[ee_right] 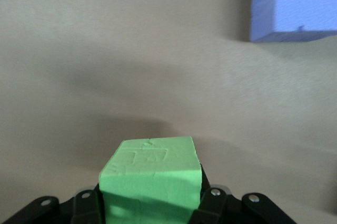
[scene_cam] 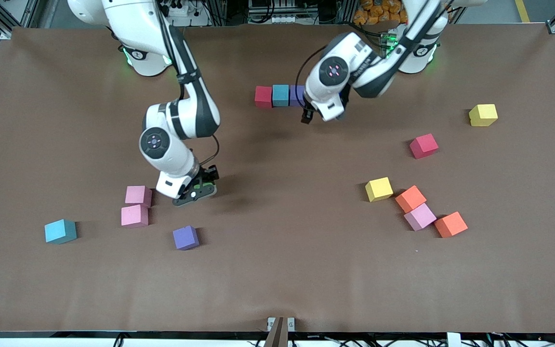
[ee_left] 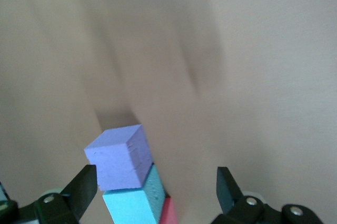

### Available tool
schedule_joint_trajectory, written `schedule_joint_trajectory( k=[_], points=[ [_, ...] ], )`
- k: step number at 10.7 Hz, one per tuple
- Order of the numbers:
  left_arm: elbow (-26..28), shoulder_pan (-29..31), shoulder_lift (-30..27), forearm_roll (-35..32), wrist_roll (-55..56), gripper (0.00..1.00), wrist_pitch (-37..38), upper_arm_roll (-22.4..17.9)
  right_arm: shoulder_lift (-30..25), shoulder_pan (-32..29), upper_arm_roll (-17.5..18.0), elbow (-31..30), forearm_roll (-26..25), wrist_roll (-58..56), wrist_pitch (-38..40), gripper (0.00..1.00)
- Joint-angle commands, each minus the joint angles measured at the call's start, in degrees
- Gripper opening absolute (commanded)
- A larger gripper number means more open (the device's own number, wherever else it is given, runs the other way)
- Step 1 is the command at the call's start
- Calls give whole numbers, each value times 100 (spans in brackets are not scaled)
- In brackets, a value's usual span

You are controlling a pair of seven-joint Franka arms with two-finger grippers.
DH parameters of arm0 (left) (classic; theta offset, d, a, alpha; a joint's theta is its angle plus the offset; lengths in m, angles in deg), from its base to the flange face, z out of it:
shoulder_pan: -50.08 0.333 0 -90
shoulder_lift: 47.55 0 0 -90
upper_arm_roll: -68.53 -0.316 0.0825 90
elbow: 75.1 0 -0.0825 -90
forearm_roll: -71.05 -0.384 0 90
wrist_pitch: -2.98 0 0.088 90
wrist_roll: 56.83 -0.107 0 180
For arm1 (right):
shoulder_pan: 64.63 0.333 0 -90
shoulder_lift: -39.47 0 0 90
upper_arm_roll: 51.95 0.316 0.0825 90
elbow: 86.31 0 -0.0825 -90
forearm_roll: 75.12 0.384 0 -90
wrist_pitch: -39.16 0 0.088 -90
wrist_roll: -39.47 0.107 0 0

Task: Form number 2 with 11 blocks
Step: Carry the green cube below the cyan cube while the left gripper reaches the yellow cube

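The right gripper [scene_cam: 195, 192] pinches a green block [ee_right: 151, 182] above the table [scene_cam: 277, 270], near two pink blocks [scene_cam: 136, 206] and a loose purple block [scene_cam: 185, 237]. The left gripper [scene_cam: 312, 114] hangs with fingers [ee_left: 81, 190] spread wide over the end of a row of three touching blocks, red [scene_cam: 263, 96], blue [scene_cam: 281, 95] and purple [ee_left: 120, 157], near the arms' bases. Yellow, orange, pink and red blocks lie scattered toward the left arm's end.
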Motion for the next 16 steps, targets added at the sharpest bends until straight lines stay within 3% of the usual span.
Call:
schedule_joint_trajectory(
  k=[1,4,8,12,16],
  points=[
    [-618,523,101,-528,-946,100,635,43,-174,533,-21,-80,102,1028,20,18],
    [-821,1164,224,-1521,-3007,100,679,43,-113,1342,-30,-63,93,2531,-303,18],
    [-1189,1876,504,-1997,-5717,100,715,35,220,2239,-39,253,5,4474,-340,18],
    [-1718,2036,1252,-3252,-6662,100,715,0,686,2759,-21,684,14,5462,-305,17],
    [-1762,2185,1418,-3335,-7857,100,706,-185,704,2909,154,685,49,5611,-156,16]
  ],
)
